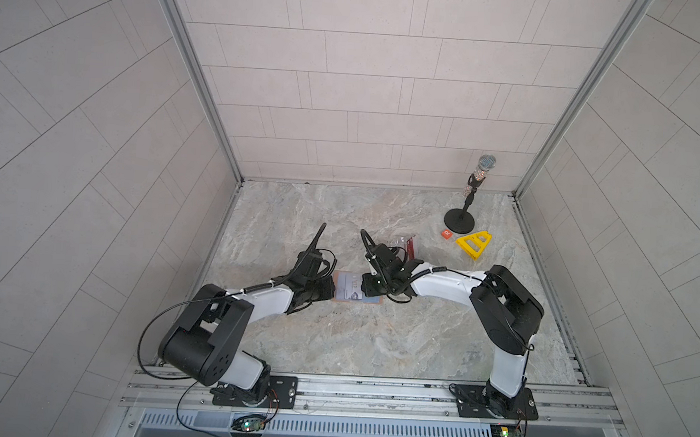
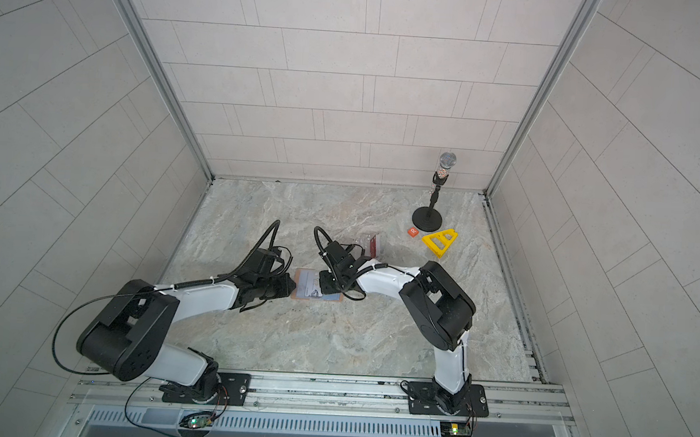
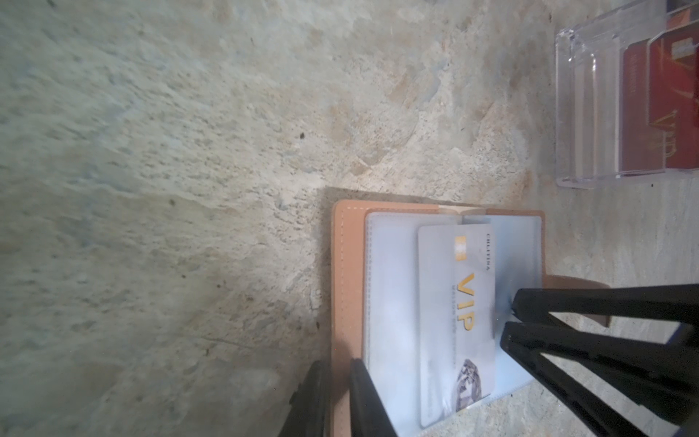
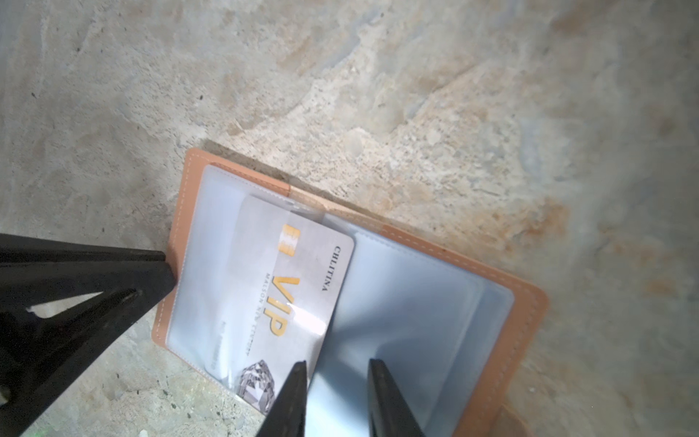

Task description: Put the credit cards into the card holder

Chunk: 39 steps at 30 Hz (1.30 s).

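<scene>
The whitish VIP card (image 4: 287,287) sits part-way inside a clear sleeve of the open card holder (image 4: 524,340). Its free edge touches one finger of the right gripper (image 4: 336,365), whose jaws stand slightly apart, grasping nothing. Opposite, the left gripper (image 4: 169,269) looks clenched on the holder's leather edge. Best to push the card flat and square toward the left jaws, with that pinch firm so the sleeve cannot buckle.

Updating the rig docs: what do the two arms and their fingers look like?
Both alike: left arm and right arm have white link shells and bulky black joint housings. Black cables run along them, held by white ties. On left gripper and right gripper: slim black tapering fingers with triangular cut-outs.
</scene>
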Tool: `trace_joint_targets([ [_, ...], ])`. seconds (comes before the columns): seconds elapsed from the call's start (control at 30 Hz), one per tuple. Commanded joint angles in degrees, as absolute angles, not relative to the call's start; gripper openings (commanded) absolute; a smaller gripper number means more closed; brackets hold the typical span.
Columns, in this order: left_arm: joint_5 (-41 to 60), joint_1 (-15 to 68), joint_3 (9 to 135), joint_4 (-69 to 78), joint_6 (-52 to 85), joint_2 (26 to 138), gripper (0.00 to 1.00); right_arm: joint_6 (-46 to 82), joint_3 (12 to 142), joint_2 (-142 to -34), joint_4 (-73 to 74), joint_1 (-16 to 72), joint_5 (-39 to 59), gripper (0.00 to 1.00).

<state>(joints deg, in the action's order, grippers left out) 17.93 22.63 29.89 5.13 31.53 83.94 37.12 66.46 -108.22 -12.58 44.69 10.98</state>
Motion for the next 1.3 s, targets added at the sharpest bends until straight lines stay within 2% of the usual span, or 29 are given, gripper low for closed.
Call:
trace_joint_targets([
  [0.0,17.9,23.2,27.6,-1.4,31.2,85.9,0.2,37.0,67.3,-107.3,-15.8,44.7,9.0,0.2],
  [0.37,18.7,23.2,27.3,-0.8,31.1,85.6,0.2,37.1,70.0,-111.4,-18.5,45.2,7.9,0.01],
  [0.73,19.2,23.2,26.8,-0.2,31.2,85.5,0.2,37.7,72.6,-115.5,-17.9,46.7,11.3,0.0],
  [1.27,19.5,23.4,26.7,-0.1,31.3,85.3,0.19,40.1,71.2,-116.1,-10.3,46.6,17.7,0.0],
])
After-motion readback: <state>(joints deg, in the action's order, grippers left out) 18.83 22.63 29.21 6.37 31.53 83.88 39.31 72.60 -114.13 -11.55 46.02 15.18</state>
